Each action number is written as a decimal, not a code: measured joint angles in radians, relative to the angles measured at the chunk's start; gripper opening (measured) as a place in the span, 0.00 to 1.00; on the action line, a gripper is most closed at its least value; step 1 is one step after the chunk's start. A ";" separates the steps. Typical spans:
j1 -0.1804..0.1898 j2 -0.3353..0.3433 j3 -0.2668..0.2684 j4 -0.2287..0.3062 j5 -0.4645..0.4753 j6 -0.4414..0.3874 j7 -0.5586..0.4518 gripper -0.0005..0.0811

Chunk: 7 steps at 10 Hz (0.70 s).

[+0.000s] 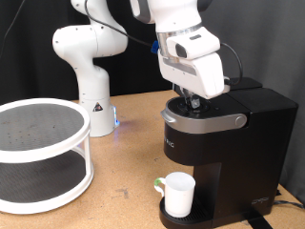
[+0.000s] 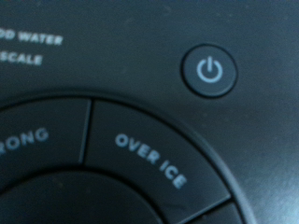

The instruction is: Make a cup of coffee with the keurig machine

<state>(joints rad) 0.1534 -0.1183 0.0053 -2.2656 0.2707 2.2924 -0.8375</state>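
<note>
The black keurig machine (image 1: 224, 143) stands at the exterior view's right, its grey-silver lid handle (image 1: 202, 121) down. The white cup (image 1: 178, 195) stands on its drip plate under the spout. My gripper (image 1: 193, 99) hangs right over the machine's top panel, fingertips at or just above it; the fingers are too dark and hidden to read. The wrist view shows only the top panel very close: the round power button (image 2: 210, 72) and the "OVER ICE" segment (image 2: 149, 159) of the round button ring. No fingers show there.
A white round two-tier stand (image 1: 40, 153) sits at the exterior view's left. The white robot base (image 1: 86, 67) stands behind it on the wooden table (image 1: 124, 181). A black cable runs from the hand over the machine.
</note>
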 joint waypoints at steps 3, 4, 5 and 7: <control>-0.002 0.021 -0.006 0.035 0.007 -0.060 0.006 0.01; -0.003 0.034 -0.010 0.057 0.013 -0.097 0.007 0.01; -0.005 0.050 -0.015 0.081 0.022 -0.139 0.008 0.01; -0.007 0.082 -0.025 0.128 0.039 -0.211 0.009 0.01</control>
<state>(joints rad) 0.1462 -0.0361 -0.0199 -2.1374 0.3099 2.0810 -0.8283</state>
